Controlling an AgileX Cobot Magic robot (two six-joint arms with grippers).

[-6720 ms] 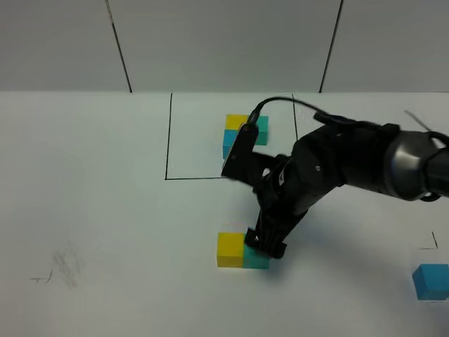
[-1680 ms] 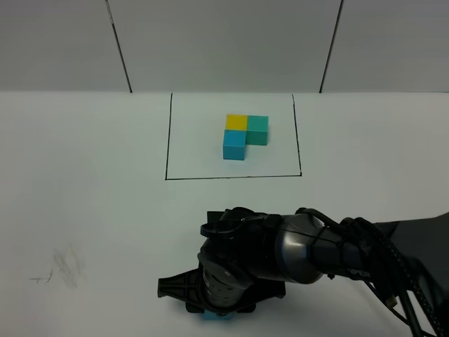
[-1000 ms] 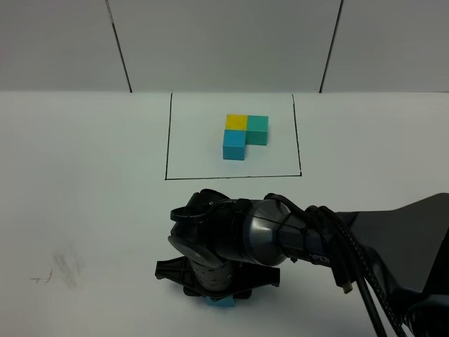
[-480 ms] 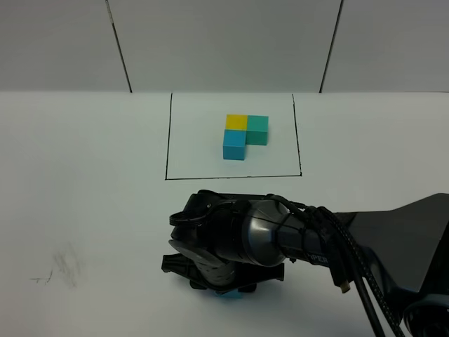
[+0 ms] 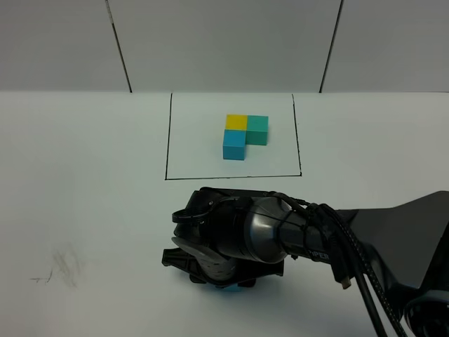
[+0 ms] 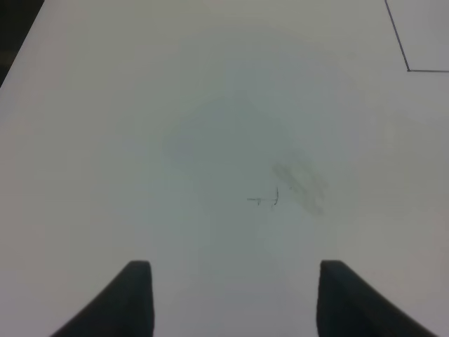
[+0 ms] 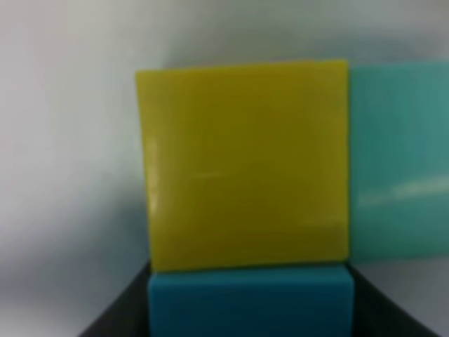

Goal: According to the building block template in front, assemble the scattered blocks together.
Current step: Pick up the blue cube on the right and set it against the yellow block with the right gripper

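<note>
Three small matte cubes, yellow, teal-green and sky-blue [image 5: 244,134], inside thin black-lined rectangle [image 5: 168,147]. Right gripper [image 7: 249,309] pinching loose sky-blue cube [image 7: 249,303] against loose yellow cube [image 7: 245,165], beside loose teal-green cube [image 7: 400,161]. Left gripper [image 6: 231,302] spread, holding nothing.

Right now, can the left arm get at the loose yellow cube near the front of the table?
Probably not easily. The right arm hangs directly over the yellow cube, covering it from above, and the left gripper sits away over bare white table.

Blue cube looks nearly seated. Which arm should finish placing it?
Right. Its claw holds the blue cube against the yellow cube, beside the green cube. The left claw hangs over bare table, no cubes nearby.
</note>
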